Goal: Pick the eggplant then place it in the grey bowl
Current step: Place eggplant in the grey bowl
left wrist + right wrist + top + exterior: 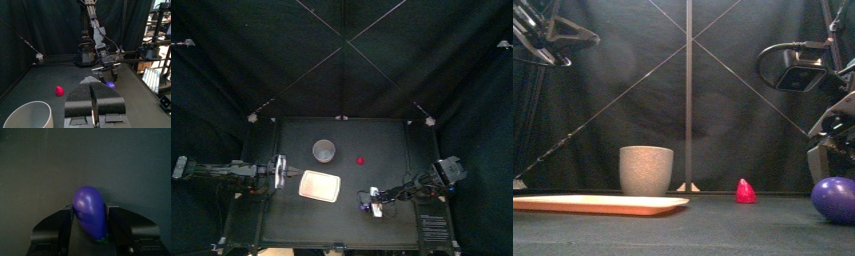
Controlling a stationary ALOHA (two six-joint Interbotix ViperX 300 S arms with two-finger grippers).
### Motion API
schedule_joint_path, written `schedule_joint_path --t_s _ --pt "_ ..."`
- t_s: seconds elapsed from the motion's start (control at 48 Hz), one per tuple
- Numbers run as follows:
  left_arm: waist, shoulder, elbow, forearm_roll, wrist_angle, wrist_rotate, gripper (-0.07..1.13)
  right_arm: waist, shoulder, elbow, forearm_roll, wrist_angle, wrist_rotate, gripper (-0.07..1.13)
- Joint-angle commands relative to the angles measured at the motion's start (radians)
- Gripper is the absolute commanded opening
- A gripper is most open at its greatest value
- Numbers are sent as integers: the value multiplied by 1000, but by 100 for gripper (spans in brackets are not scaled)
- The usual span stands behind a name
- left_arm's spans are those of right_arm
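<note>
While the eggplant (89, 203) lies near the table's (385, 140) front-right corner, flanked by the right claw (90, 209) with its long axis along the claw, actual closure cannot be confirmed, and the grey bowl (325, 151) stands nearer the back edge, leftward.

The front view's edges cut off the eggplant (835, 199) at right and the pink tray (593, 205) at left, the right gripper (374, 206) hides most of the eggplant from above, and the red toy (746, 192) is too small to identify

eggplant (90, 210): purple, lying front right | grey bowl (645, 170): upright, back centre, well apart
</note>
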Motion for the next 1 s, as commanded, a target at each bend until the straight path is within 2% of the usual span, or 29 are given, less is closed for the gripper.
schedule_joint_path --t_s 0.021,0.083,0.146,0.375,0.5,0.833,1.0 --pt "0 3 -12 2 -2 0 -2 -2 -21 -15 -6 -3 -2 52" --pt "0 2 -12 2 0 0 -2 -11 -32 -34 -18 -5 -6 41" --pt "0 3 -12 3 2 0 -2 -54 -54 -66 -44 -3 -11 37" --pt "0 3 -12 2 2 0 -2 -264 -97 -264 -267 -2 -2 41" --pt "0 2 -12 2 2 0 -2 -376 -52 -413 -351 -2 0 41" --pt "0 2 -12 2 2 0 -2 -560 153 -681 -474 21 -2 41" --pt "0 2 -9 3 2 0 -2 -617 253 -784 -477 77 2 43"
